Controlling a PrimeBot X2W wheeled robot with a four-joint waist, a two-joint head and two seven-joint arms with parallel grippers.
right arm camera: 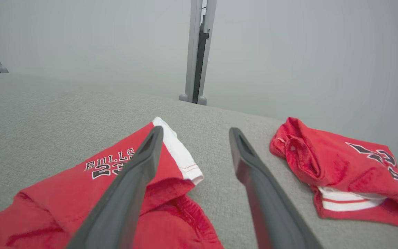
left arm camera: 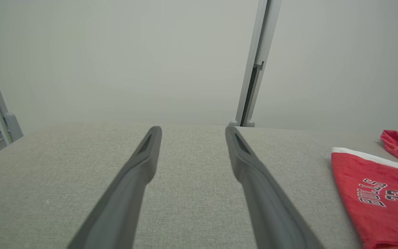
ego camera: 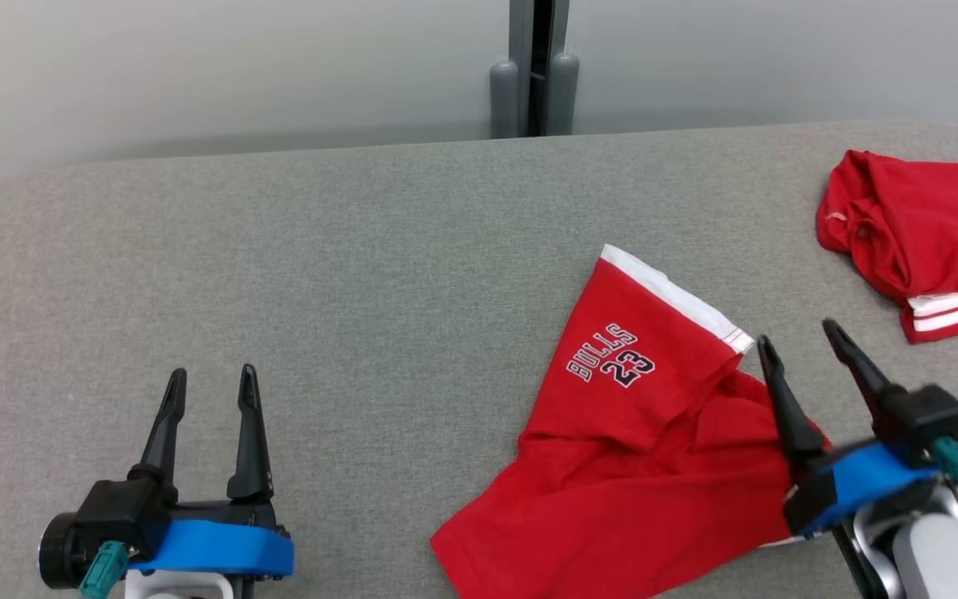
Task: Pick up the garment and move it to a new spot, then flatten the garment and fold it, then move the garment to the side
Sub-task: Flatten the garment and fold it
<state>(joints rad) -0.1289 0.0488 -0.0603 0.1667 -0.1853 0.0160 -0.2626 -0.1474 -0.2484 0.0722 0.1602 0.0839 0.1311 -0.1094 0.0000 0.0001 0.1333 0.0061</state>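
The garment (ego camera: 629,449) is a pair of red shorts with a white hem and "BULLS 23" print, lying rumpled and partly folded over on the grey table (ego camera: 362,249), right of centre. Its printed leg also shows in the left wrist view (left arm camera: 382,204) and under my right fingers in the right wrist view (right arm camera: 81,193). My right gripper (ego camera: 799,333) is open, hovering at the garment's right edge with nothing between its fingers. At the lower left my left gripper (ego camera: 211,381) stands open over bare table, well away from the garment.
A second red garment (ego camera: 920,233) with white trim lies bunched at the table's far right (right arm camera: 344,173). A grey post (ego camera: 535,66) stands behind the table's rear edge against a pale wall.
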